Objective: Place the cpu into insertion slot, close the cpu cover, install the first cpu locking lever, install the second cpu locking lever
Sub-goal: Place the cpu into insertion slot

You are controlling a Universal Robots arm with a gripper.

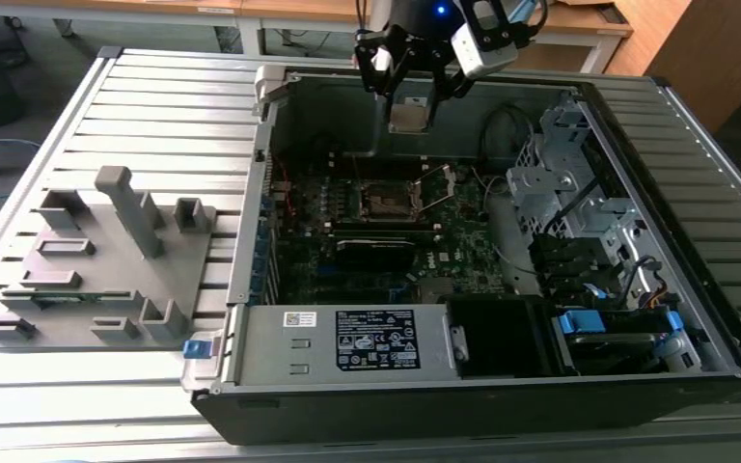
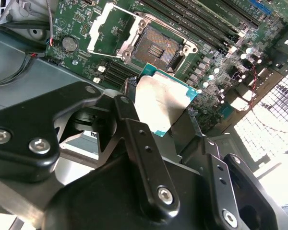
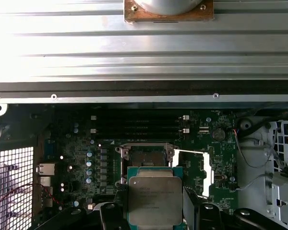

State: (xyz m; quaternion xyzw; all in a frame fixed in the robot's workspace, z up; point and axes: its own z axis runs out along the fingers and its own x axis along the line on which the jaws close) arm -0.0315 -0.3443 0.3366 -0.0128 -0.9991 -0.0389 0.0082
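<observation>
Tool pinching the cpu by opposite edges, hanging over the open pc case, well clear of the mobo. The exterior view gives height. The first wrist view gives lineup: cpu is near the insertion slot but not over it. In the second wrist view the slot is bare w/ contacts exposed, and the cpu cover is flipped open just beside it. Grey fixture sits on the tabletop at the exterior view's left, psu at the case's near end.
</observation>
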